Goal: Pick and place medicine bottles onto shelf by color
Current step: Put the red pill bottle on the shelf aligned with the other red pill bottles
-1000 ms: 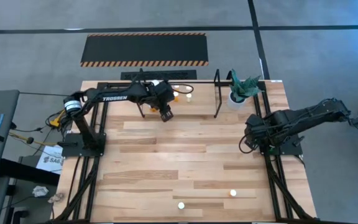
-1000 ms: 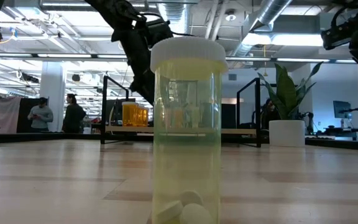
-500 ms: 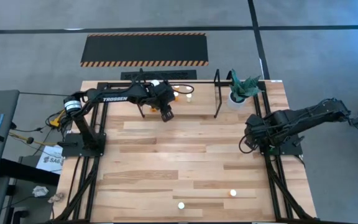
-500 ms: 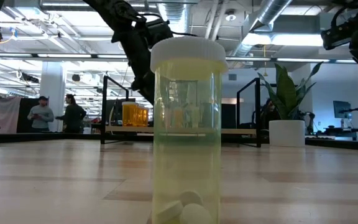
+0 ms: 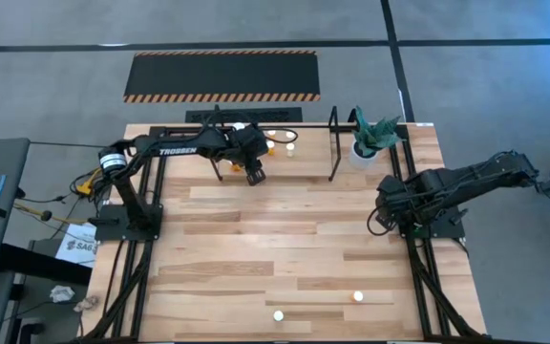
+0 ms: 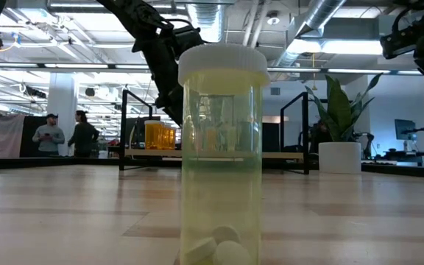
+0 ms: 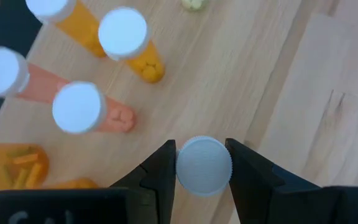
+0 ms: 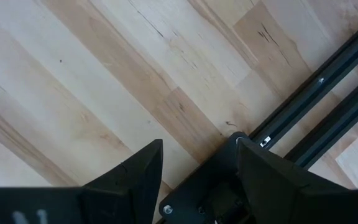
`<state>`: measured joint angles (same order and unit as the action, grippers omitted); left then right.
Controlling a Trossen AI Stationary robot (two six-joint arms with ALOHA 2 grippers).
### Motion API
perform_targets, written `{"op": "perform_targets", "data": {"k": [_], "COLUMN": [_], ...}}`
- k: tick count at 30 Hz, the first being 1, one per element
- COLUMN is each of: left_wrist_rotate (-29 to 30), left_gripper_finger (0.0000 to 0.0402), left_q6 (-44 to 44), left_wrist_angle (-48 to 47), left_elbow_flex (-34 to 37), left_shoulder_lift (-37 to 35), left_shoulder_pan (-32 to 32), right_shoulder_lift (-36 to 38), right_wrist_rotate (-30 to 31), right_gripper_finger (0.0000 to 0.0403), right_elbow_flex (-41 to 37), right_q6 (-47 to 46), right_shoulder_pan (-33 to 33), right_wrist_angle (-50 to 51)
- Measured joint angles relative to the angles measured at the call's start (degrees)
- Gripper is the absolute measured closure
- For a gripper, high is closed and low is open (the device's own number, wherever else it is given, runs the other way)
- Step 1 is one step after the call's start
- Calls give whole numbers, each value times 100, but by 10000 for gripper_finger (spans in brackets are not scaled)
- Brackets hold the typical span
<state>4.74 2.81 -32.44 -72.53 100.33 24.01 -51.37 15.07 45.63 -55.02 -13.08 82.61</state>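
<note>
On table's [image 5: 285, 239] far edge, shelf [image 5: 333, 143] seen holding bottles: four white-capped counted in left wrist view, two orange [image 7: 124, 41], two reddish [image 7: 86, 112], pills visible inside. Plant pot [image 5: 365, 145] stood beside shelf. Right gripper [image 8: 194, 165] parked over right table edge, fingers spread, nothing held. Pale bottle [image 6: 222, 154] with tablets stood at near edge. Left gripper [image 7: 202, 167] clamped on white-capped bottle [image 7: 204, 164] over shelf.

Overhead camera looks straight down on the whole bench [image 5: 285, 239]; a bench-level camera faces the room, a bottle [image 6: 221, 154] filling its foreground. Both show the shelf [image 5: 333, 143] and plant [image 6: 341, 110]. Wrist cameras look closely down on the wood.
</note>
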Motion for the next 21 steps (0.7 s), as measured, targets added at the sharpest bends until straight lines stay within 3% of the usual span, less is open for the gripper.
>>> {"op": "perform_targets", "data": {"k": [21], "left_wrist_rotate": [-158], "left_gripper_finger": [293], "left_q6": [-43], "left_wrist_angle": [-60], "left_elbow_flex": [0], "left_shoulder_lift": [3], "left_shoulder_pan": [107], "right_shoulder_lift": [0], "right_wrist_rotate": [-2], "right_gripper_finger": [178], "right_elbow_flex": [0], "right_q6": [0], "right_shoulder_pan": [0], "right_wrist_angle": [1]}}
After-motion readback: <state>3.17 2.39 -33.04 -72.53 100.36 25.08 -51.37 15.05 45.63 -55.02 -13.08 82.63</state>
